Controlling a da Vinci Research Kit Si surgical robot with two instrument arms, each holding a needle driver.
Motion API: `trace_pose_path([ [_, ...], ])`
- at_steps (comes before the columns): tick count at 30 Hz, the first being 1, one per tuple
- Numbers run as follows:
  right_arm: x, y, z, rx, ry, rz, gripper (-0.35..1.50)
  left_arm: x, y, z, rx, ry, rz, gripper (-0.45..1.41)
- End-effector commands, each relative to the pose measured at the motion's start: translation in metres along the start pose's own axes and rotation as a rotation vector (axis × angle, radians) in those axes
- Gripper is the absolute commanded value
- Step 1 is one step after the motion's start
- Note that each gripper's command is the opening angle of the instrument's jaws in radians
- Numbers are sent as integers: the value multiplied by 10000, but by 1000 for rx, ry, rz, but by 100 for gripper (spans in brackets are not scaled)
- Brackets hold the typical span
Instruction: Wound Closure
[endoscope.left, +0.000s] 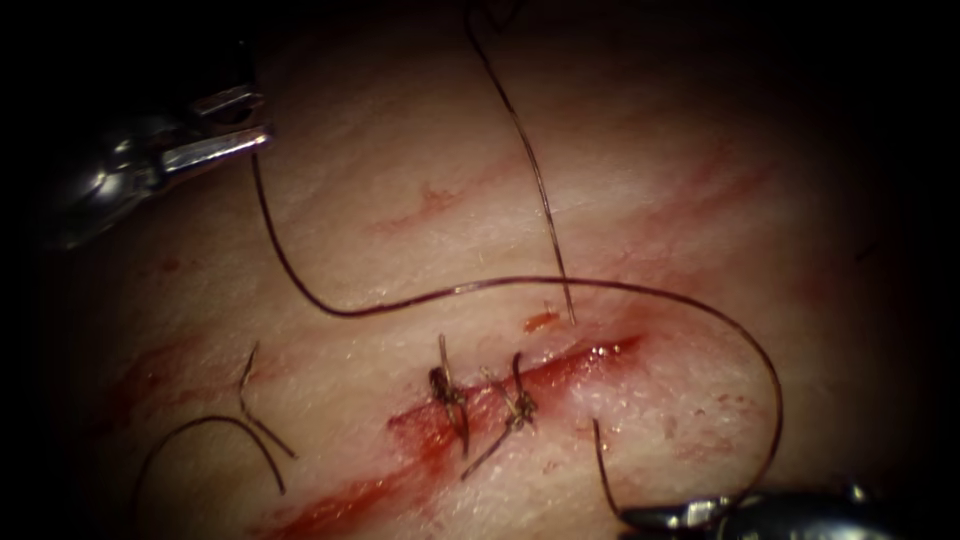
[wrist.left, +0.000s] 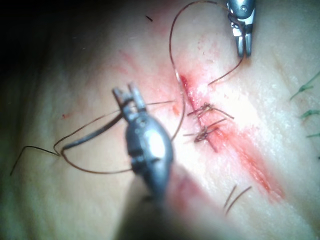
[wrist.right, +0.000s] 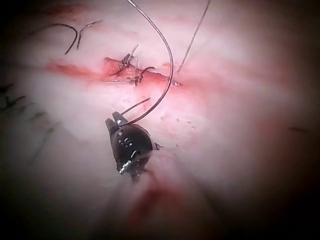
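my left tool (endoscope.left: 235, 140) is far and to the left of the cut (endoscope.left: 520, 385), above the tissue (endoscope.left: 400, 200), and its fingers (wrist.left: 131, 96) are clamped on the dark curved needle. from there the thread drops toward the near side, then runs right in a long arc just beyond the far side of the cut, and bends down to my right tool (endoscope.left: 680, 515), which is near and to the right of the cut. my right fingers (wrist.right: 116, 120) are closed on this thread, and a short dark curved end (endoscope.left: 602, 465) stands up just beside them; this is a thread tail. another strand (endoscope.left: 525, 150) comes from the far side and goes into the tissue just beyond the cut. two stitches (endoscope.left: 480, 400) with knots already cross the middle of the cut, and red fluid (endoscope.left: 340, 505) lies along it. loose cut ends of thread (endoscope.left: 245, 425) lie on the tissue to the left.
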Motion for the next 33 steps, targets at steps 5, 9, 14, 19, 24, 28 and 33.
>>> trace_pose_path([
  [5, 12, -27, 4, 49, -24, 3, -35, -7, 3, 7, -8, -2, 1, -45],
  [9, 22, -48, -6, 69, -17, 17, -35, -8, 1, 7, -8, -2, 2, -45],
  [14, 42, -87, -17, 129, -39, 21, -35, -8, 2, 8, -7, -2, 2, -45],
  [19, 60, -118, -26, 189, -41, 31, -35, -8, 2, 8, -8, -2, 2, -45],
  [24, 89, -158, -33, 281, -26, 16, -35, -8, 2, 8, -7, -2, 2, -45],
  [28, 104, -171, -38, 296, -11, 8, -35, -8, 3, 7, -7, -2, 2, -45],
  [33, 82, -166, -47, 202, -11, -24, 130, -8, 2, 7, -8, -2, 2, -45],
])
